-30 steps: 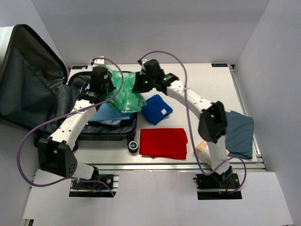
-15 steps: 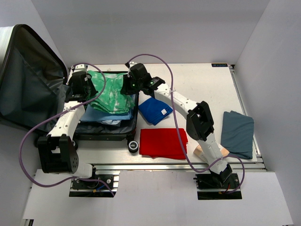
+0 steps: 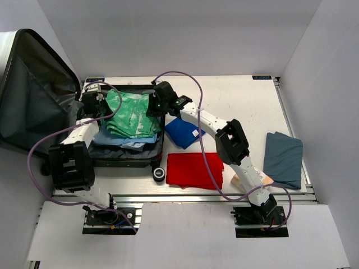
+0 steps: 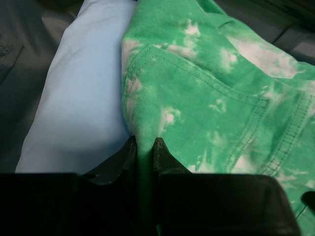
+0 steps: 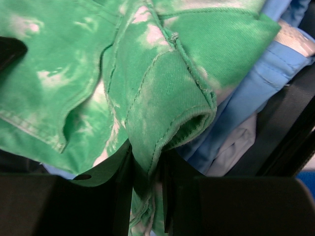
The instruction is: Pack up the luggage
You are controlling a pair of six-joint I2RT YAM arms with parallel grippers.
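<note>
The luggage [image 3: 126,159] lies open at the table's left, its lid [image 3: 33,106] raised against the left wall. A green tie-dye garment [image 3: 132,112] is spread over light blue clothes [image 3: 120,138] inside it. My left gripper [image 3: 98,106] is shut on the garment's left edge [image 4: 145,142]. My right gripper [image 3: 154,106] is shut on the garment's right edge, a folded hem [image 5: 162,128], at the luggage's right rim. Light blue cloth [image 4: 83,88] lies under the garment in the left wrist view.
A folded blue cloth [image 3: 184,130] lies just right of the luggage. A folded red cloth [image 3: 193,170] lies in front of it. A grey-blue cloth [image 3: 283,158] lies at the right edge. A luggage wheel [image 3: 159,175] sticks out near the red cloth.
Both grippers have carried the green garment left and down, from bunched above the luggage's right rim to spread flat over the blue clothes inside. Both arms reach further left.
</note>
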